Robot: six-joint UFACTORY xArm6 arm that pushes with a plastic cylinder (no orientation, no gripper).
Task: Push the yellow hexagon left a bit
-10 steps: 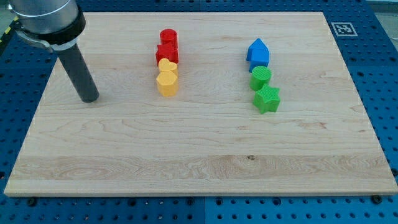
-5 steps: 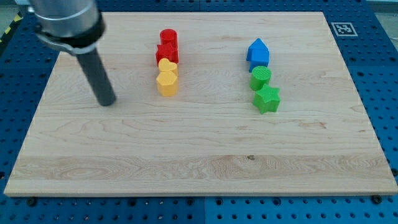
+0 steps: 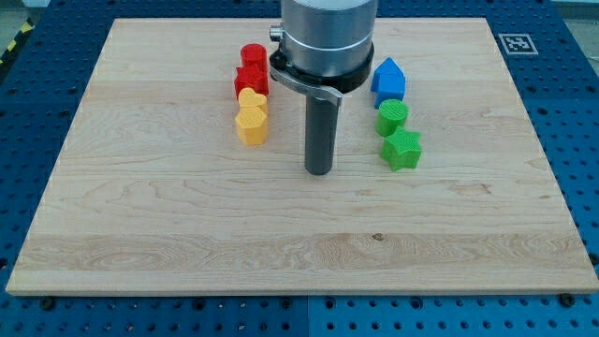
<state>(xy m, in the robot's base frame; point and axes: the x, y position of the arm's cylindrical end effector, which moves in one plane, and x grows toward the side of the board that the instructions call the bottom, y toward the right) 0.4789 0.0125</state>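
The yellow hexagon block point(image 3: 251, 124) sits on the pale wooden table point(image 3: 187, 234), to the view's left of my tip point(image 3: 319, 171), apart from it. The tool is a bare dark rod holding nothing. A green star block point(image 3: 402, 149) lies to its right.

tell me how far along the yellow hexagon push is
Done: my tip sits on the wooden board to the view's right of the yellow hexagon block, the side to push from. In hand: nothing; a clear gap separates them. Left: the whole push; the hexagon sits against the yellow heart block.
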